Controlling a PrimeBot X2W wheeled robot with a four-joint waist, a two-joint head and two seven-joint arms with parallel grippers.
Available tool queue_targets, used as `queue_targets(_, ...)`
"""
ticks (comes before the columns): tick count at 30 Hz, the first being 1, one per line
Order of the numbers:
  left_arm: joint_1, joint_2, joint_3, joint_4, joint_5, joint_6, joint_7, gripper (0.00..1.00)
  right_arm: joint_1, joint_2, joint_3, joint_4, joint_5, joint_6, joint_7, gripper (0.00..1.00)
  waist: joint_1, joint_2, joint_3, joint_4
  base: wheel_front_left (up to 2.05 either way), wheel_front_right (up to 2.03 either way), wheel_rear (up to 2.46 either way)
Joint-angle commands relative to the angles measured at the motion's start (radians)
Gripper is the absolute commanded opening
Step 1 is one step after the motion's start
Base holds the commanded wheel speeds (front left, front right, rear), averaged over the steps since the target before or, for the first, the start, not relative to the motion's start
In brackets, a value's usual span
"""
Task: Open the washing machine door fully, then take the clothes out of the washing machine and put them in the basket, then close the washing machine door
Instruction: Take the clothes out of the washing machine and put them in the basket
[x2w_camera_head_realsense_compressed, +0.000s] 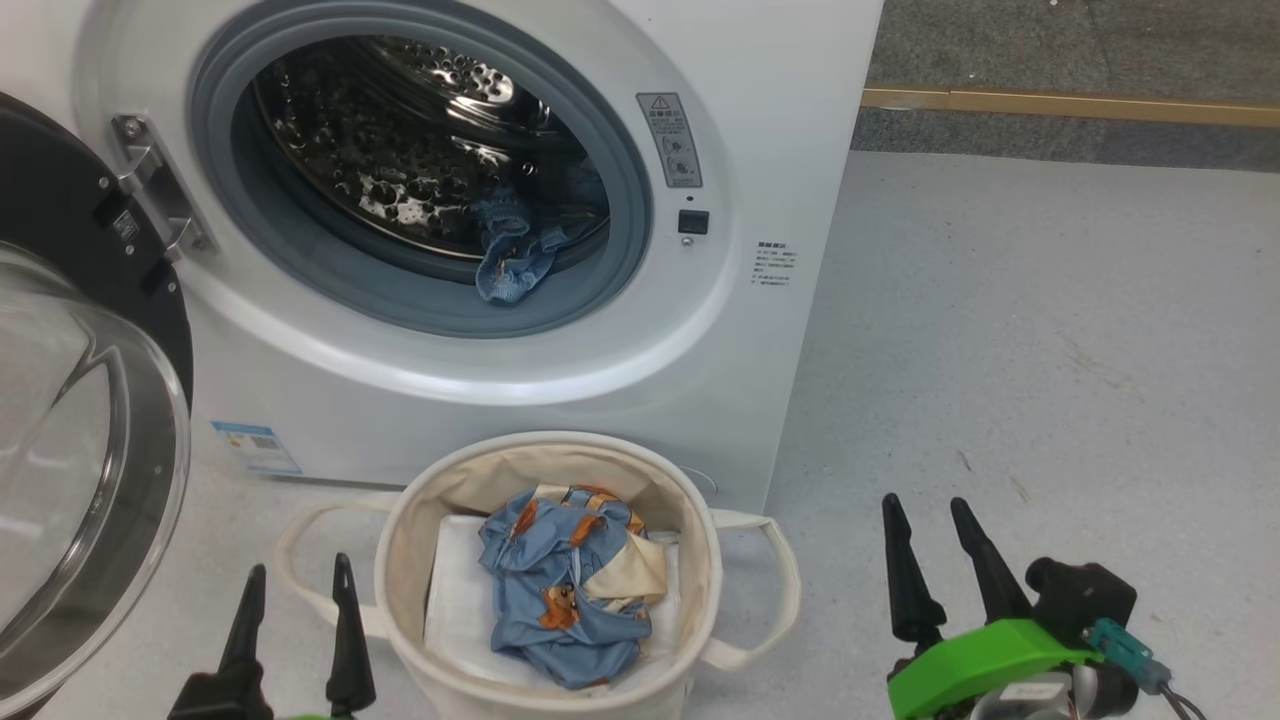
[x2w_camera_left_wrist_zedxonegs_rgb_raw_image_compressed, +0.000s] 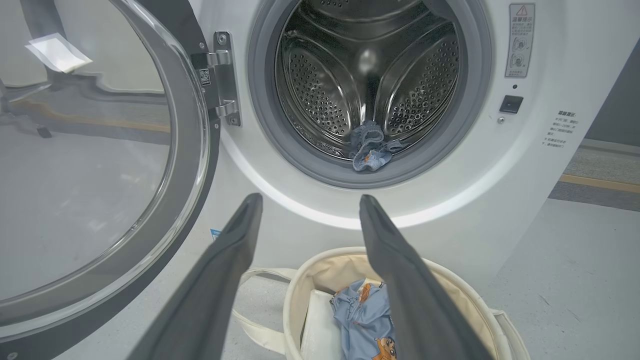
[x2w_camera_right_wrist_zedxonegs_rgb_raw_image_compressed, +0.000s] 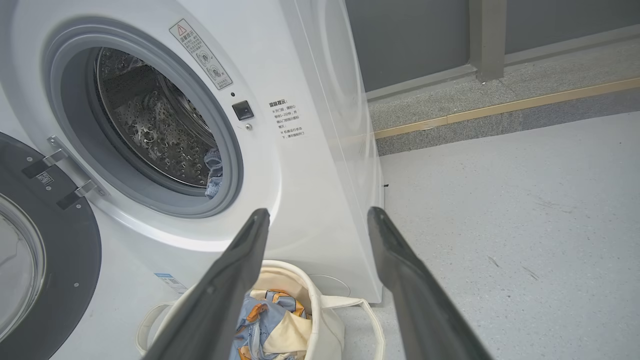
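Observation:
The white washing machine (x2w_camera_head_realsense_compressed: 640, 380) stands with its door (x2w_camera_head_realsense_compressed: 90, 470) swung wide open to the left. A small blue piece of clothes (x2w_camera_head_realsense_compressed: 512, 260) hangs over the grey seal at the drum's lower right, also clothes (x2w_camera_left_wrist_zedxonegs_rgb_raw_image_compressed: 370, 152) in the left wrist view. A light blue garment with orange figures (x2w_camera_head_realsense_compressed: 560, 590) lies in the cream basket (x2w_camera_head_realsense_compressed: 548, 440) in front of the washer. My left gripper (x2w_camera_head_realsense_compressed: 300, 565) is open and empty just left of the basket, left gripper (x2w_camera_left_wrist_zedxonegs_rgb_raw_image_compressed: 310, 197). My right gripper (x2w_camera_head_realsense_compressed: 925, 502) is open and empty to the basket's right, right gripper (x2w_camera_right_wrist_zedxonegs_rgb_raw_image_compressed: 319, 211).
A white folded sheet (x2w_camera_head_realsense_compressed: 455, 600) lies under the garment in the basket. Grey floor (x2w_camera_head_realsense_compressed: 1050, 350) stretches to the right of the washer. A raised step with a wooden strip (x2w_camera_head_realsense_compressed: 1060, 102) runs along the back right.

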Motion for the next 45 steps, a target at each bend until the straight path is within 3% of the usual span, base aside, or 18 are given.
queue_targets(1, -0.029, -0.001, 0.034, -0.017, 0.001, -0.007, -0.005, 1.0, -0.019, 0.003, 0.027, -0.03, 0.002, 0.0, -0.012, 1.0, 0.0, -0.0001, 0.0, 0.0, 0.0, 0.0, 0.0)
queue_targets(35, -0.048, -0.005, 0.003, 0.019, 0.003, -0.022, -0.005, 1.0, -0.035, 0.003, 0.043, -0.028, 0.01, 0.0, -0.012, 1.0, 0.0, -0.0001, 0.007, -0.002, 0.0, 0.0, 0.0)
queue_targets(39, -0.086, -0.004, 0.007, 0.026, 0.003, -0.041, -0.005, 1.0, -0.048, 0.003, 0.051, -0.037, 0.011, 0.0, -0.012, 1.0, 0.0, -0.0001, 0.036, -0.023, 0.0, 0.0, 0.0)
queue_targets(45, -0.25, 0.025, 0.018, 0.121, -0.079, -0.135, 0.003, 1.0, -0.082, 0.003, 0.05, -0.066, 0.022, 0.0, -0.012, 1.0, 0.0, -0.0001, 0.139, -0.061, 0.0, 0.0, 0.0)
